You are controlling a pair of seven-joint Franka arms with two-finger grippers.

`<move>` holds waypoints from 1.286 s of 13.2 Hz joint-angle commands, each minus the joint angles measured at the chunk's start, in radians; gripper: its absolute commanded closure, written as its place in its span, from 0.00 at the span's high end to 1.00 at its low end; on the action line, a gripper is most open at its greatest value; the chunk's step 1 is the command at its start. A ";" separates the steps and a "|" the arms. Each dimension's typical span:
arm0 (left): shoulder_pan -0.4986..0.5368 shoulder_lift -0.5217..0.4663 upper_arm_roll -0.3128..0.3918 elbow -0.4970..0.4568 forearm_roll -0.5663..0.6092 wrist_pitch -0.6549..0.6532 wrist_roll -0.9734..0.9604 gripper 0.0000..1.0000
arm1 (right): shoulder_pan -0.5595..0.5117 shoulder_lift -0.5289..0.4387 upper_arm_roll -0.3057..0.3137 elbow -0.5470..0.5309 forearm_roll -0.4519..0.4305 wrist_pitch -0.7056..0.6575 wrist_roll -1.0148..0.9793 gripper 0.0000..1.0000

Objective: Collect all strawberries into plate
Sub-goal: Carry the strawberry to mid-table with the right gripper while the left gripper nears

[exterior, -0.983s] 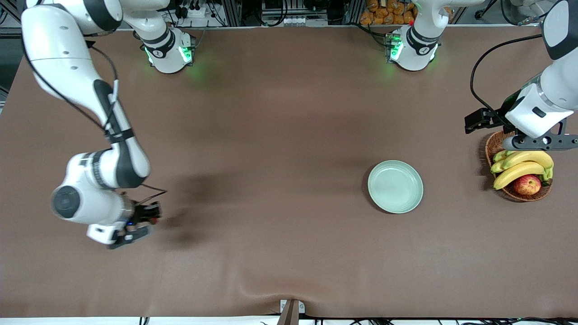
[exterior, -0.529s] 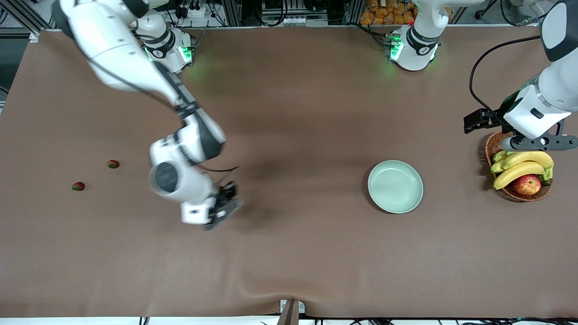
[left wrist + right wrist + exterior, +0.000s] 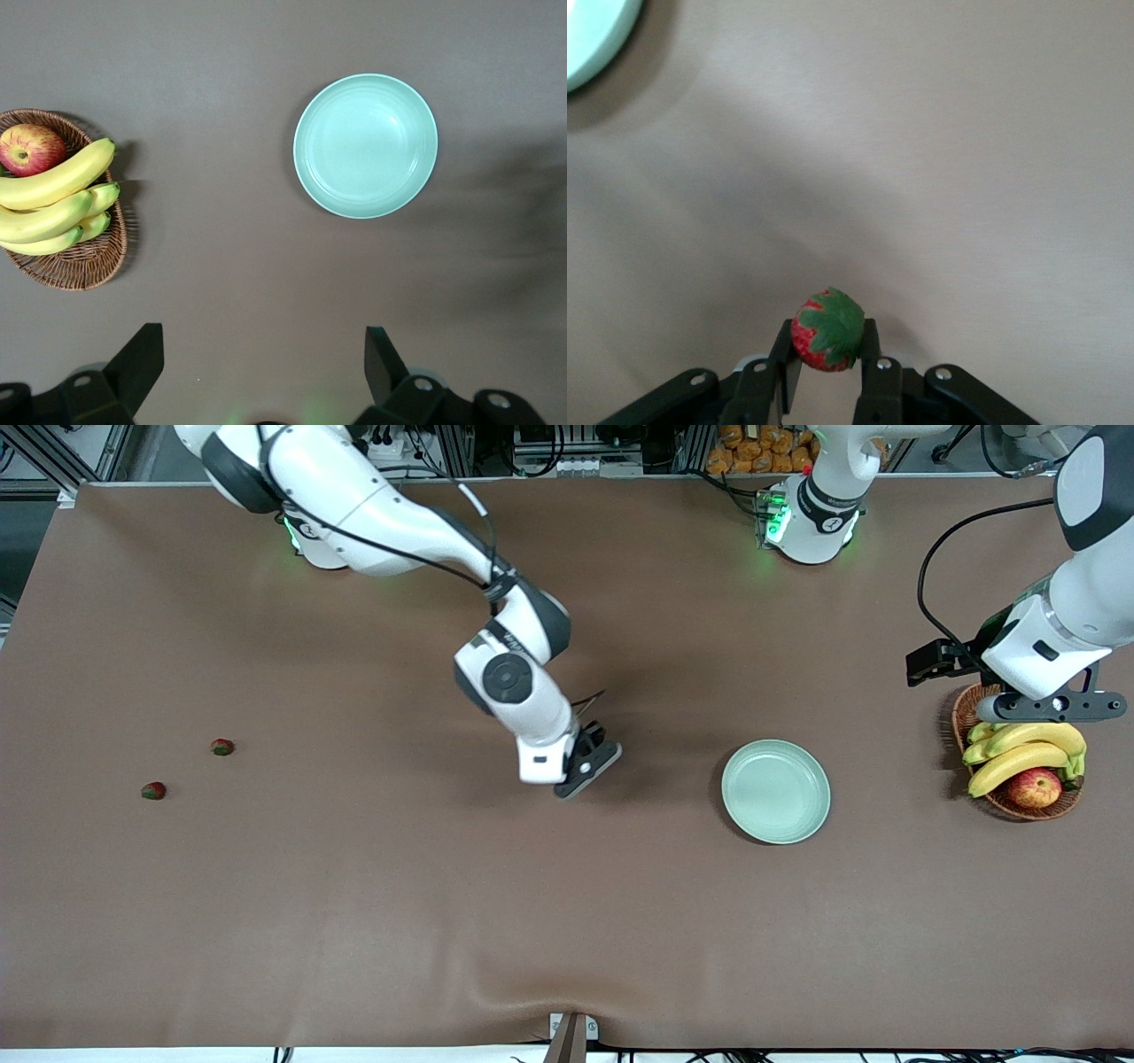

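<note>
A strawberry (image 3: 827, 330) is clamped in the right gripper (image 3: 586, 768) over bare table beside the plate (image 3: 775, 791), while the left gripper (image 3: 261, 372) is held spread over the basket (image 3: 970, 713).

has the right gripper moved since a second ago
Yes. The right gripper, shut on a strawberry, has swung from the right arm's end of the table toward the plate, now over bare table beside it.
</note>
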 commanded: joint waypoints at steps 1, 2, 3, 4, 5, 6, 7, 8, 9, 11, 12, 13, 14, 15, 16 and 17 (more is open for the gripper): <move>0.003 -0.030 -0.001 -0.023 -0.011 0.006 0.002 1.00 | 0.088 0.078 -0.060 0.105 -0.011 0.008 0.105 0.00; 0.002 -0.030 -0.001 -0.021 0.000 0.006 0.002 1.00 | 0.123 0.103 -0.088 0.136 -0.011 0.008 0.128 0.00; 0.002 -0.030 -0.003 -0.021 0.003 0.006 -0.001 1.00 | 0.145 0.118 -0.105 0.153 -0.011 0.010 0.139 0.00; 0.003 -0.030 -0.013 -0.021 0.004 0.006 -0.001 1.00 | 0.154 0.128 -0.119 0.157 -0.012 0.010 0.139 0.00; 0.005 -0.030 -0.015 -0.021 0.004 0.006 -0.002 1.00 | 0.154 0.128 -0.120 0.157 -0.012 0.010 0.137 0.00; 0.005 -0.030 -0.015 -0.021 0.004 0.007 -0.004 1.00 | 0.154 0.126 -0.123 0.157 -0.018 0.007 0.136 0.34; 0.003 -0.029 -0.018 -0.021 0.003 0.009 -0.007 1.00 | 0.156 0.122 -0.130 0.156 -0.032 0.007 0.137 0.99; -0.001 -0.021 -0.020 -0.021 -0.002 0.010 -0.031 1.00 | 0.156 0.112 -0.131 0.153 -0.063 -0.001 0.139 1.00; -0.017 -0.012 -0.030 -0.021 -0.009 0.013 -0.089 1.00 | 0.151 0.093 -0.136 0.148 -0.072 -0.007 0.141 1.00; -0.063 0.051 -0.076 -0.021 -0.008 0.062 -0.262 1.00 | 0.127 0.042 -0.137 0.121 -0.071 -0.051 0.141 1.00; -0.090 0.092 -0.092 -0.020 -0.008 0.101 -0.369 1.00 | 0.110 0.017 -0.137 0.120 -0.072 -0.103 0.142 1.00; -0.127 0.137 -0.102 -0.018 -0.008 0.156 -0.481 1.00 | 0.079 -0.016 -0.137 0.120 -0.071 -0.167 0.141 1.00; -0.173 0.176 -0.106 -0.016 -0.008 0.209 -0.583 1.00 | 0.050 -0.047 -0.137 0.120 -0.071 -0.223 0.141 1.00; -0.225 0.222 -0.106 -0.006 -0.009 0.277 -0.676 1.00 | 0.007 -0.079 -0.139 0.119 -0.071 -0.279 0.134 1.00; -0.266 0.273 -0.106 0.014 -0.008 0.334 -0.755 1.00 | -0.036 -0.104 -0.139 0.119 -0.071 -0.332 0.130 1.00; -0.303 0.334 -0.106 0.052 -0.008 0.375 -0.819 1.00 | -0.083 -0.127 -0.139 0.119 -0.071 -0.376 0.128 1.00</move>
